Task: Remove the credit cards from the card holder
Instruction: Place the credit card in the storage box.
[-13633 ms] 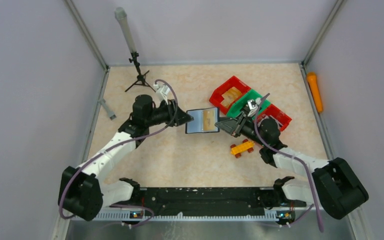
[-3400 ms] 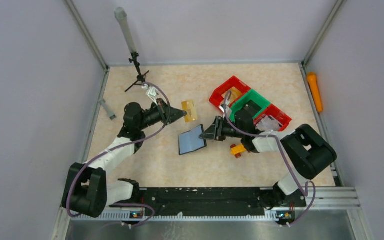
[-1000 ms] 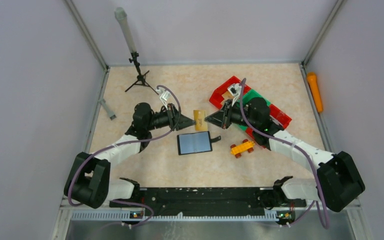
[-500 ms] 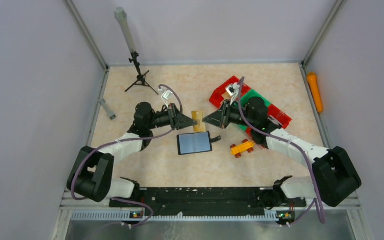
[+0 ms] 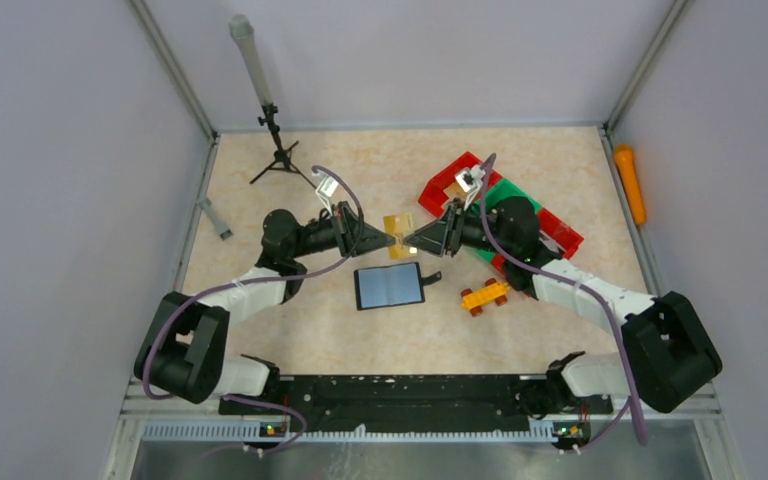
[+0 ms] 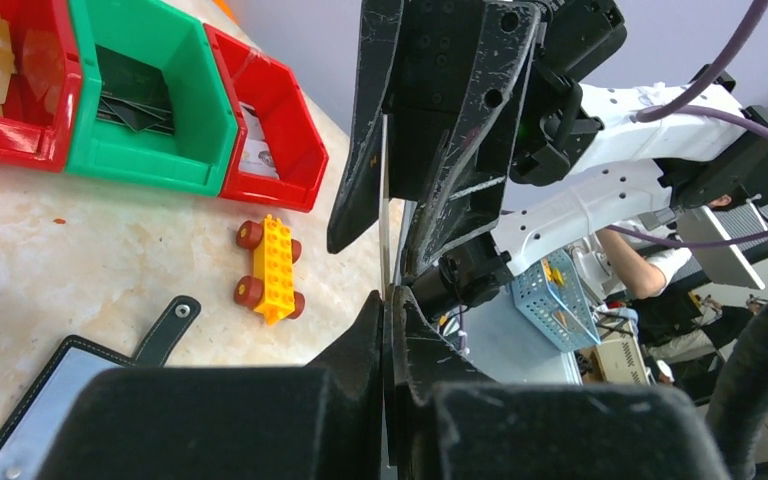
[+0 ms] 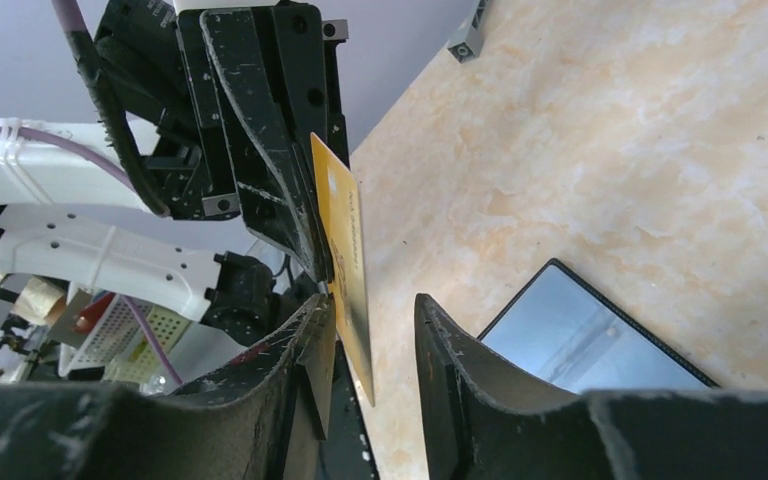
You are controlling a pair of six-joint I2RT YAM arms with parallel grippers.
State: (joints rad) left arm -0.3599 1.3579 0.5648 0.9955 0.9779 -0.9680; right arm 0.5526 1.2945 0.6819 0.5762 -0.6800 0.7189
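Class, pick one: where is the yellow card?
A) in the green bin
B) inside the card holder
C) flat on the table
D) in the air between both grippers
D: the left gripper pinches the yellow card aloft, the right gripper open around it.

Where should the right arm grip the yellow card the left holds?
The free edge of the card, from the right, opposite the left gripper. It is held on edge, so the right gripper can close its jaws on the flat faces.
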